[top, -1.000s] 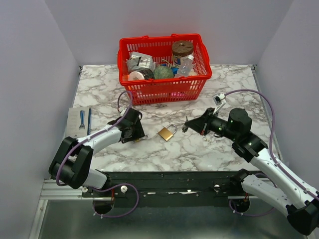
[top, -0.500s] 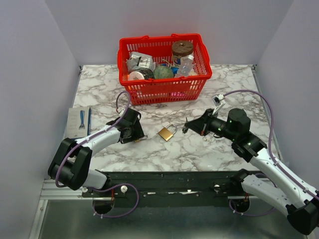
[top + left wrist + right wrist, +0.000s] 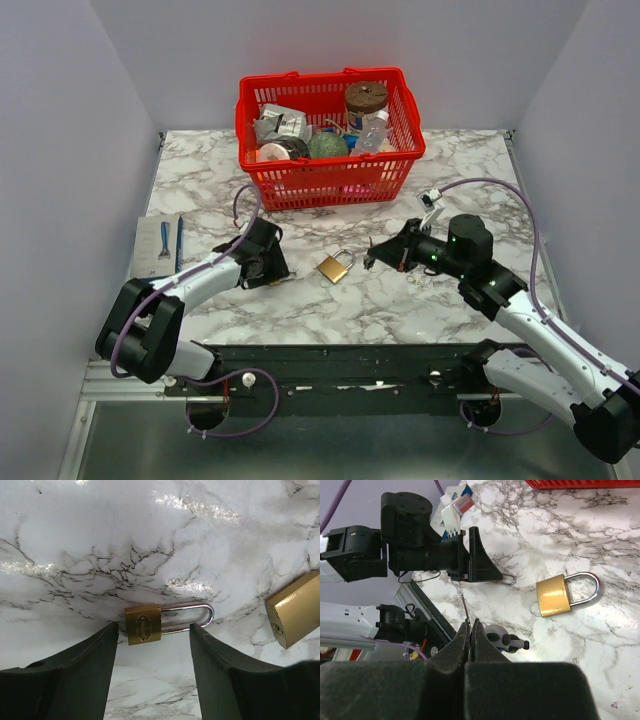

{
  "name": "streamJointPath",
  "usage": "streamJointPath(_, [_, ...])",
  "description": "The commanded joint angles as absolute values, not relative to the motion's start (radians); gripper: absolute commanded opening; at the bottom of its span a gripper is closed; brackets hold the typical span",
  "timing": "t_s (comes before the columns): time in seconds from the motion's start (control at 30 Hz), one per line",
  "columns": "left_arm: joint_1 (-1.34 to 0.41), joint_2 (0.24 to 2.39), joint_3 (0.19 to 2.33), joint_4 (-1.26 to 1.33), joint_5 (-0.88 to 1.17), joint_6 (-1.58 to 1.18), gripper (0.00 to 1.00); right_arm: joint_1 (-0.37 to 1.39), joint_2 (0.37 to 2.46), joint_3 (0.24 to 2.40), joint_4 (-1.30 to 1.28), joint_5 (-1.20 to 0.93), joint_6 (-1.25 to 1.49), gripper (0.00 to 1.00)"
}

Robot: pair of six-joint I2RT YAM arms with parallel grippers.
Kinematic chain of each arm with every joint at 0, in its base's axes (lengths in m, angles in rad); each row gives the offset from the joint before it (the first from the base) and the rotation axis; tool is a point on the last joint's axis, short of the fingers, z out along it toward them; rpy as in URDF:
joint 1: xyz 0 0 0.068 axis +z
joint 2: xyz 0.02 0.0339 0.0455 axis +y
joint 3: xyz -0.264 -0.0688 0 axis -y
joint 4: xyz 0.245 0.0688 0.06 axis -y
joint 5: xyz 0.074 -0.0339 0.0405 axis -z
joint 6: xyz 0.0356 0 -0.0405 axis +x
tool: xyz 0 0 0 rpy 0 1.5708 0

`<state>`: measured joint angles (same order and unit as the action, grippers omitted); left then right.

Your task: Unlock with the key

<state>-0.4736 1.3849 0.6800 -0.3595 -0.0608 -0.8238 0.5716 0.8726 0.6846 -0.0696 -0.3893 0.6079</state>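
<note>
Brass small padlock [image 3: 144,625] lies flat between your left gripper's [image 3: 152,630] wide-open jaws, just left of the larger padlock [image 3: 335,267]; your right gripper [image 3: 470,627], right of it, is clamped on the key [image 3: 463,607].

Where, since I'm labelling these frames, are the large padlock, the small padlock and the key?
large padlock [image 3: 332,268], top external view, on its brass body.
small padlock [image 3: 143,624], left wrist view, on its brass body.
key [image 3: 464,609], right wrist view, on its thin blade, seen edge-on.
</note>
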Motion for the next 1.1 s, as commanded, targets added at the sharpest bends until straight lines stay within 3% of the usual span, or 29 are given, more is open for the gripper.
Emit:
streamJointPath(0.0, [-0.491, 1.431, 0.638, -0.429, 0.026, -0.841, 0.67, 0.566, 0.879, 0.715, -0.069, -0.402, 0.588, 0.01])
streamJointPath(0.57, [-0.574, 1.483, 0.69, -0.387, 0.089, -0.923, 0.65, 0.566, 0.948, 0.759, -0.072, -0.429, 0.574, 0.01])
streamJointPath(1.07, [-0.583, 1.408, 0.749, -0.518, -0.044, -0.893, 0.66, 0.566, 0.968, 0.775, -0.055, -0.439, 0.549, 0.01])
